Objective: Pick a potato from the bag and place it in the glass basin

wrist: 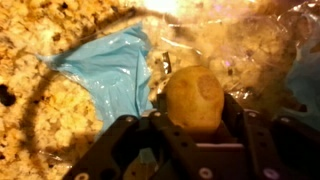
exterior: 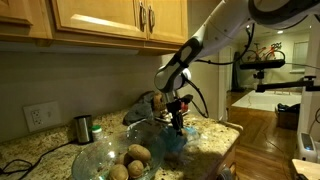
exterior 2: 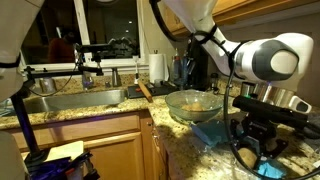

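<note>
My gripper is shut on a tan potato and holds it just above the crinkled light-blue bag. In both exterior views the gripper hangs low over the bag on the granite counter. The wide glass basin stands right beside the bag and holds a few potatoes. The held potato shows between the fingers in the second exterior view.
A small steel cup stands by the wall behind the basin. Wooden cabinets hang overhead. A steel sink, a paper towel roll and a wooden board lie further along the counter. The counter edge is near the bag.
</note>
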### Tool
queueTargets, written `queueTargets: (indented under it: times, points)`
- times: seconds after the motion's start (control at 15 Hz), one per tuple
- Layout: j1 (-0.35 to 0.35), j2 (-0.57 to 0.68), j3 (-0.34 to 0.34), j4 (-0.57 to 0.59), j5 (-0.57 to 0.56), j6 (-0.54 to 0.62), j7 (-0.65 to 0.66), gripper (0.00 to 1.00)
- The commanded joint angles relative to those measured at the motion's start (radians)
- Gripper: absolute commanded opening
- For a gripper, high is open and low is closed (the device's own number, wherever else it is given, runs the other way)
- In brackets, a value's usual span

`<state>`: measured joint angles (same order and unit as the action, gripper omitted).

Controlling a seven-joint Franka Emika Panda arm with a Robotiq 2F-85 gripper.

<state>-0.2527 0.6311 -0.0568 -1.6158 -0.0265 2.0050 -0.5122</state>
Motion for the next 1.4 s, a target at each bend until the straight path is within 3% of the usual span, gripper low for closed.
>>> queueTargets:
  times: [0.0,0.53,0.8,1.33]
  points:
    - [-0.003,-0.127,0.001,-0.095,-0.01,0.026,0.014,0.31]
    - [0.017,-0.276,0.011,-0.161,0.002,0.071,0.005,0.31]
    - [0.028,-0.287,0.025,-0.142,0.012,-0.007,-0.008,0.31]
    - [0.045,-0.289,0.063,-0.144,0.04,0.01,-0.047,0.31]
